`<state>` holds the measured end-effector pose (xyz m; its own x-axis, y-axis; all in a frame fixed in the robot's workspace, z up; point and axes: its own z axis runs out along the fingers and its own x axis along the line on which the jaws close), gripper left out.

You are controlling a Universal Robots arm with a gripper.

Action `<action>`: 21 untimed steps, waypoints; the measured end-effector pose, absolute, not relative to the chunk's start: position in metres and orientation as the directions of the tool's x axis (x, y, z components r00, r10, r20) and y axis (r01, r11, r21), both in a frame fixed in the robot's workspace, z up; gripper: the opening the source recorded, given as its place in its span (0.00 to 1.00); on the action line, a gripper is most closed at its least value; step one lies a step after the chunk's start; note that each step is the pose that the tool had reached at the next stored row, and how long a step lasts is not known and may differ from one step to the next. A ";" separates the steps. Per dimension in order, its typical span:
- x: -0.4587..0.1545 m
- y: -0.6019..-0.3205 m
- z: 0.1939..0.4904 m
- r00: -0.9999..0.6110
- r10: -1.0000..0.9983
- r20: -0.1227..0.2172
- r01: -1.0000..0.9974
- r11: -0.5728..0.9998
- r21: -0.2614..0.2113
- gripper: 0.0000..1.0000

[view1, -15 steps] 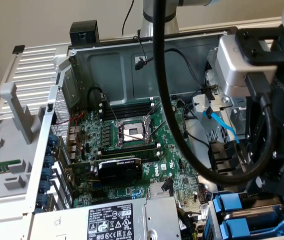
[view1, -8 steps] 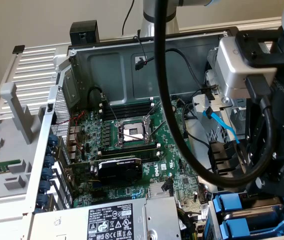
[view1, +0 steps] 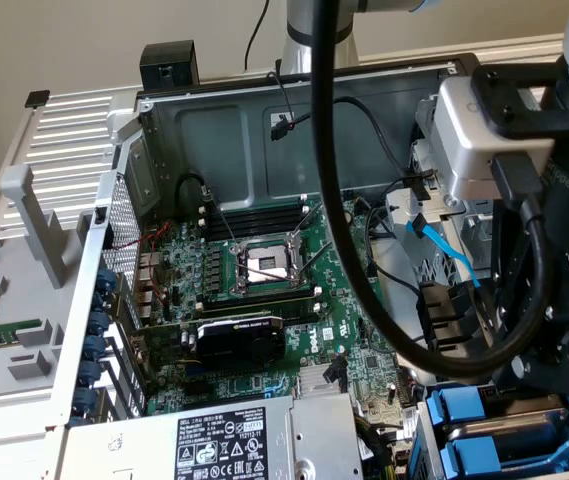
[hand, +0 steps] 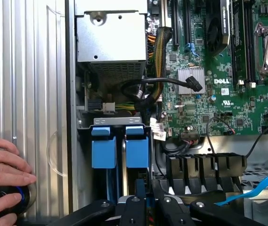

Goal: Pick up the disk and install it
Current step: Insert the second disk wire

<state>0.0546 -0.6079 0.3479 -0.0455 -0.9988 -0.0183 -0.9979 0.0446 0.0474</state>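
In the drive bay at the corner of the open grey metal computer case (view1: 114,200), two bright blue plastic disk carriers (hand: 103,147) (hand: 137,146) stand side by side (which holds the task's disk I cannot tell); the black gripper (hand: 141,205) hangs just beside them, fingers nearly closed, gripping nothing visible, while a hand (hand: 4,176) rests on a round black device beside the case.

Exterior view: high, angled down into open grey computer case (view1: 164,110). Wrist view: close above. Shared: two blue drive carriers (hand: 120,146).
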 end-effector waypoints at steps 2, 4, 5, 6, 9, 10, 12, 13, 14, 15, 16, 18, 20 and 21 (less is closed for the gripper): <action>0.055 -0.608 0.348 -0.045 -0.999 -0.018 -0.998 0.044 0.047 0.16; 0.055 -0.608 0.347 -0.045 -0.999 -0.018 -0.998 0.044 0.047 0.16; 0.055 -0.608 0.347 -0.045 -0.999 -0.018 -0.998 0.044 0.048 0.16; 0.055 -0.608 0.347 -0.045 -0.999 -0.018 -0.998 0.044 0.048 0.16; 0.055 -0.608 0.346 -0.045 -0.999 -0.018 -0.998 0.044 0.048 0.16; 0.055 -0.608 0.346 -0.045 -0.999 -0.018 -0.998 0.044 0.048 0.16; 0.055 -0.607 0.345 -0.045 -0.999 -0.019 -0.998 0.044 0.048 0.16; 0.055 -0.607 0.345 -0.045 -0.999 -0.019 -0.998 0.044 0.048 0.16; 0.055 -0.607 0.345 -0.045 -0.999 -0.018 -0.998 0.044 0.048 0.16; 0.055 -0.607 0.345 -0.045 -0.999 -0.018 -0.998 0.044 0.049 0.16; 0.055 -0.607 0.345 -0.045 -0.999 -0.018 -0.998 0.044 0.049 0.16; 0.055 -0.607 0.345 -0.045 -0.999 -0.018 -0.998 0.044 0.049 0.16; 0.055 -0.607 0.345 -0.045 -0.999 -0.018 -0.998 0.044 0.049 0.16; 0.055 -0.607 0.346 -0.045 -0.999 -0.018 -0.998 0.044 0.049 0.16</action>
<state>0.0553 -0.6071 0.3457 -0.0449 -0.9988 -0.0178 -0.9978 0.0439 0.0487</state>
